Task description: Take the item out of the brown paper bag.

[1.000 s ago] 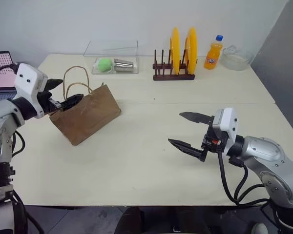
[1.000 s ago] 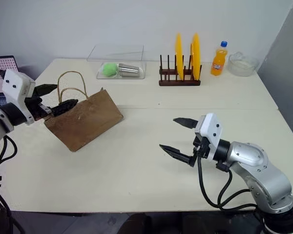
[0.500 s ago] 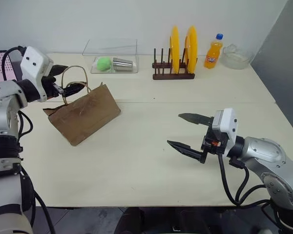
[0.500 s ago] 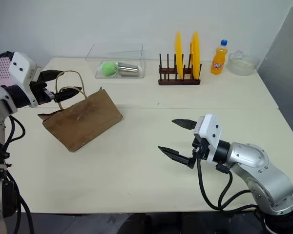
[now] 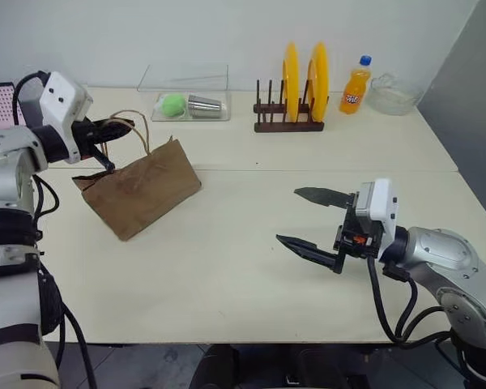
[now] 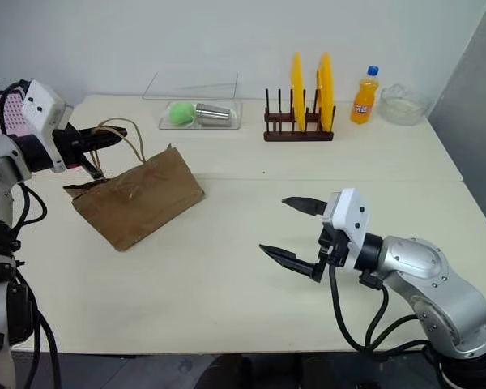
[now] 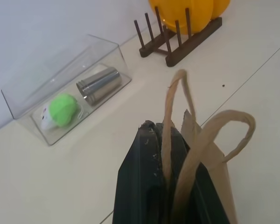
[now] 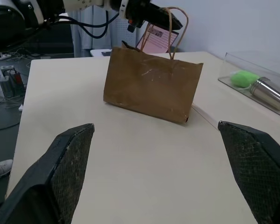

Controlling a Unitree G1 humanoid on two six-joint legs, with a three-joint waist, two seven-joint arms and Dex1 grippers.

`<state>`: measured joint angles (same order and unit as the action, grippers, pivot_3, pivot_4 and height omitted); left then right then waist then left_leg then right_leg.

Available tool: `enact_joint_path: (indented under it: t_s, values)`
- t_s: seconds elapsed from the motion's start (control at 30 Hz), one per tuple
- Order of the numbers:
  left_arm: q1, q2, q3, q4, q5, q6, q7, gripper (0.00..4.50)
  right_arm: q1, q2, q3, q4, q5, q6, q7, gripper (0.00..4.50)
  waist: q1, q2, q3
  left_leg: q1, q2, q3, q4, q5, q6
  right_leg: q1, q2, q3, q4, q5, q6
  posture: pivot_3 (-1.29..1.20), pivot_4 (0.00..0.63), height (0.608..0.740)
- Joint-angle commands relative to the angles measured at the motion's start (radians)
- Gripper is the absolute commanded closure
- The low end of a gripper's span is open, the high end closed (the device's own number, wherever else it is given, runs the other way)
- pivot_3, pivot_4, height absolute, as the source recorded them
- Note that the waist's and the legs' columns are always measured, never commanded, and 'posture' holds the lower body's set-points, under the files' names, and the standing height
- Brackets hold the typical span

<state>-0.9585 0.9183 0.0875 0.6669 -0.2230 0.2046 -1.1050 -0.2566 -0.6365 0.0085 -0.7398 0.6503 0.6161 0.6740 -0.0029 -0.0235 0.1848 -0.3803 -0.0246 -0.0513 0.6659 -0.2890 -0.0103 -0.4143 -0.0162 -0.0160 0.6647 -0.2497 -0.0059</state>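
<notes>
The brown paper bag leans tilted on the left part of the cream table, its two cord handles rising from its top edge. My left gripper is above the bag's upper left corner, shut on both of the handle loops; the black fingers pinch the cords between them. From the right wrist view the bag stands broadside with the left gripper above it. My right gripper hovers open over the table's right half, well apart from the bag. The item is hidden.
Along the table's far edge stand a clear box holding a green ball and a metal cup, a wooden rack with yellow plates, an orange soda bottle and a glass bowl. A pink screen sits far left.
My left gripper went from open around the handles to shut on both loops, and moved away from me, pulling the cords taut. The right gripper stayed put.
</notes>
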Motion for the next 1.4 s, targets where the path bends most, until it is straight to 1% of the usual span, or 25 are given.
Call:
enact_joint_path:
  t_s: [0.03, 0.1, 0.27, 0.4, 0.53, 0.67, 0.77, 0.9, 1.03, 1.17, 1.27, 1.4]
  values:
    - [-0.084, 0.005, -0.006, 0.025, 0.000, -0.024, -0.076, 4.48, -0.013, -0.014, -0.032, -0.038, 0.021, -0.005, -0.004, 0.00, 0.000, 0.000, 0.000, 0.000, 0.000, 0.000, 0.000, 0.000, 0.000, 0.000, 0.000, 0.000, 0.000, 0.000, 0.000, 0.00, 0.150, 0.740]
    - [-0.133, -0.007, -0.031, 0.056, 0.015, -0.041, -0.122, 4.48, -0.011, -0.023, -0.036, -0.040, 0.020, -0.001, -0.003, 0.00, 0.000, 0.000, 0.000, 0.000, 0.000, 0.000, 0.000, 0.000, 0.000, 0.000, 0.000, 0.000, 0.000, 0.000, 0.000, 0.00, 0.150, 0.740]
    - [-0.276, -0.061, -0.075, 0.173, 0.061, -0.097, -0.177, 4.48, 0.000, -0.042, -0.073, -0.043, 0.035, 0.017, -0.016, 0.00, 0.002, -0.001, 0.001, -0.002, 0.000, -0.001, 0.002, 0.000, 0.000, 0.000, 0.000, -0.001, 0.000, 0.000, 0.000, 0.00, 0.150, 0.740]
    - [-0.402, -0.130, -0.093, 0.294, 0.095, -0.157, -0.195, 4.48, 0.026, -0.072, -0.120, -0.054, 0.050, 0.037, -0.027, 0.00, 0.001, -0.002, 0.001, -0.003, 0.000, -0.001, 0.003, 0.000, 0.000, 0.000, 0.000, -0.001, 0.000, 0.000, 0.000, 0.00, 0.150, 0.740]
    - [-0.488, -0.214, -0.104, 0.379, 0.116, -0.212, -0.226, 4.48, 0.049, -0.099, -0.155, -0.075, 0.070, 0.062, -0.046, 0.00, 0.001, -0.002, 0.001, -0.004, 0.000, 0.000, 0.005, 0.000, 0.000, 0.000, 0.000, -0.001, 0.001, 0.001, 0.000, 0.00, 0.150, 0.740]
    - [-0.538, -0.281, -0.104, 0.442, 0.130, -0.244, -0.232, 4.48, 0.070, -0.106, -0.177, -0.097, 0.086, 0.088, -0.079, 0.00, -0.001, -0.002, 0.001, -0.005, 0.000, 0.000, 0.008, 0.000, 0.001, 0.000, 0.000, -0.001, 0.001, 0.001, 0.001, 0.00, 0.150, 0.740]
    - [-0.572, -0.354, -0.093, 0.486, 0.131, -0.261, -0.209, 4.48, 0.114, -0.121, -0.207, -0.119, 0.089, 0.106, -0.104, 0.00, 0.000, -0.003, 0.001, -0.006, 0.000, 0.000, 0.010, 0.000, 0.001, -0.001, 0.000, -0.001, 0.002, 0.001, 0.001, 0.00, 0.150, 0.740]
    - [-0.599, -0.416, -0.079, 0.525, 0.130, -0.270, -0.185, 4.48, 0.163, -0.145, -0.243, -0.137, 0.090, 0.137, -0.131, 0.00, -0.002, -0.003, 0.001, -0.008, 0.000, 0.002, 0.011, -0.001, 0.002, -0.002, 0.000, -0.001, 0.002, 0.002, 0.003, 0.00, 0.150, 0.740]
    - [-0.623, -0.491, -0.071, 0.556, 0.131, -0.270, -0.139, 4.48, 0.237, -0.184, -0.310, -0.152, 0.103, 0.207, -0.167, 0.00, 0.000, -0.003, 0.002, -0.010, 0.000, 0.001, 0.012, -0.001, 0.002, -0.003, 0.000, -0.001, 0.004, 0.002, 0.003, 0.00, 0.150, 0.740]
    - [-0.641, -0.536, -0.047, 0.583, 0.131, -0.263, -0.089, 4.48, 0.281, -0.202, -0.374, -0.167, 0.136, 0.243, -0.176, 0.00, -0.001, -0.004, 0.002, -0.012, -0.001, 0.002, 0.014, -0.001, 0.002, -0.007, 0.000, 0.001, 0.010, 0.002, 0.003, 0.00, 0.150, 0.740]
    - [-0.645, -0.557, -0.040, 0.596, 0.137, -0.268, -0.055, 4.48, 0.294, -0.206, -0.394, -0.176, 0.150, 0.244, -0.179, 0.00, -0.004, -0.004, 0.003, -0.010, -0.001, 0.003, 0.014, -0.001, 0.002, -0.007, 0.000, 0.001, 0.014, 0.000, 0.006, 0.00, 0.150, 0.740]
    - [-0.654, -0.605, -0.019, 0.614, 0.132, -0.268, 0.017, 4.48, 0.325, -0.199, -0.406, -0.194, 0.146, 0.238, -0.187, 0.00, -0.001, -0.005, 0.003, -0.009, 0.000, 0.002, 0.014, 0.000, 0.002, -0.007, 0.000, 0.001, 0.015, 0.000, 0.007, 0.00, 0.150, 0.740]
